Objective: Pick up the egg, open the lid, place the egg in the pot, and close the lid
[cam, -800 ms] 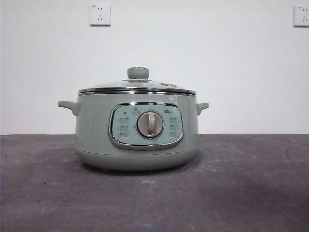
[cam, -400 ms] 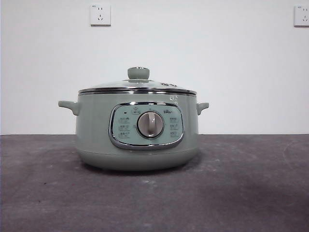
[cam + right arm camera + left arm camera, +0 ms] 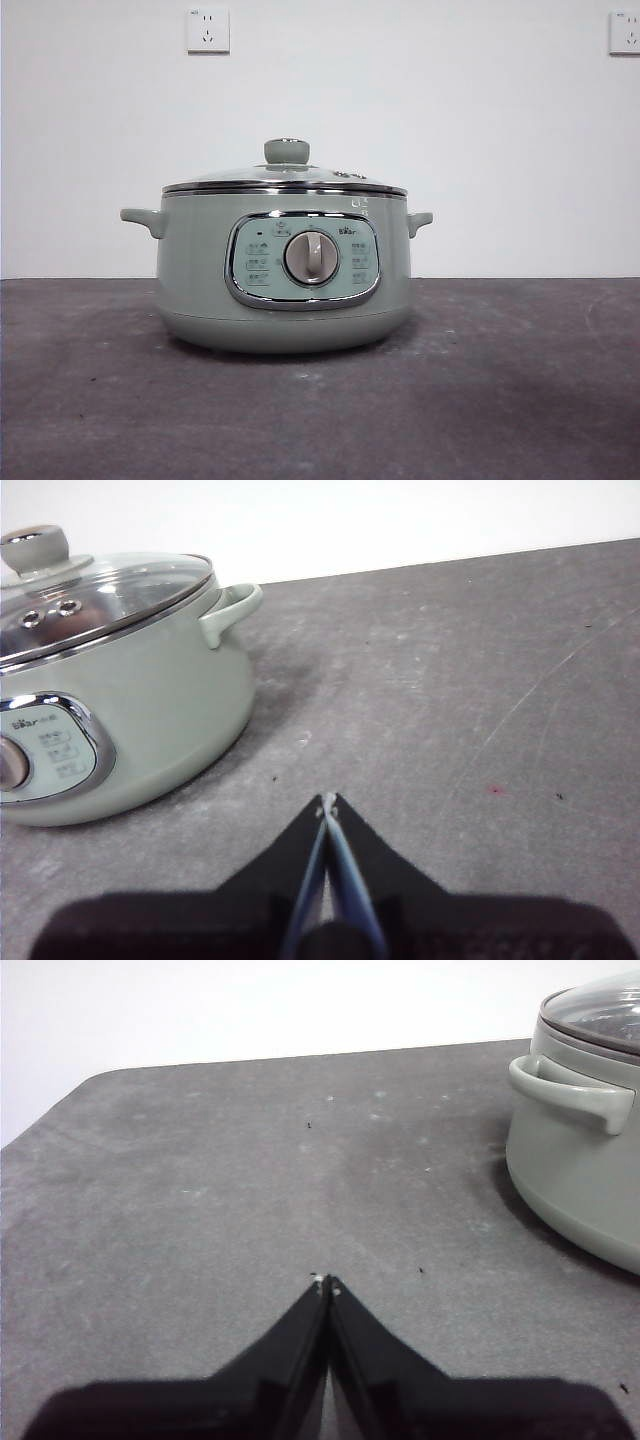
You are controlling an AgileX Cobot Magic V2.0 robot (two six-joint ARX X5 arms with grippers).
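Observation:
The sage-green pot (image 3: 285, 290) stands at the middle of the table, its dial facing the front camera. The glass lid (image 3: 286, 178) with its green knob sits closed on the pot's rim. Through the glass of the lid (image 3: 100, 595) a faint brownish patch shows inside the pot; I cannot tell whether it is the egg. No egg lies on the table in any view. My left gripper (image 3: 327, 1282) hovers shut and empty over bare table beside the pot (image 3: 580, 1160). Off the other handle of the pot (image 3: 150, 710), my right gripper (image 3: 327, 801) is also shut and empty.
The dark grey table (image 3: 500, 380) runs to a white wall with two sockets (image 3: 207, 30). Its rounded far corner (image 3: 90, 1080) shows in the left wrist view. Neither arm appears in the front view.

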